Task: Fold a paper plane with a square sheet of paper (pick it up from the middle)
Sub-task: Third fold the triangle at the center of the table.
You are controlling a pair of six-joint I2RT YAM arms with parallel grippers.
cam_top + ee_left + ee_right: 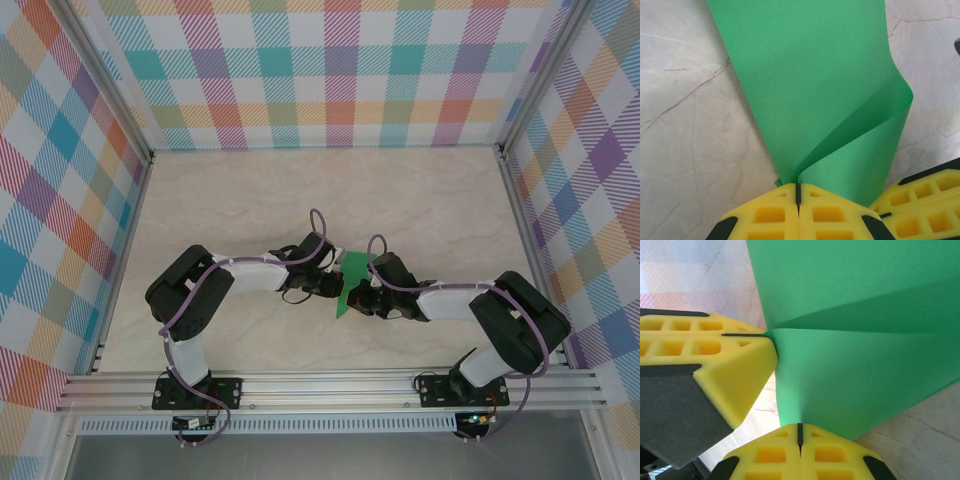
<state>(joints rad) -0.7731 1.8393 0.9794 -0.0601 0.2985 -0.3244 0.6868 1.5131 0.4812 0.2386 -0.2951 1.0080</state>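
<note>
We see the green square sheet of paper (pixel 353 282) near the middle of the table (pixel 250 200), partly folded between the left gripper (pixel 335 281) and the right gripper (pixel 363 298); both touch it.

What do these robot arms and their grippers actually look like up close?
The left arm and right arm have white links between chunky black joints, with a thin purple cable looping along each. The left gripper and right gripper carry bright yellow fingers moulded with square pockets, on black mounts.

Green paper (pixel 810 90), yellow left claw (pixel 798 189) and right claw (pixel 800 429), cream veined table (pixel 250 190), plaid walls (pixel 330 70).
</note>
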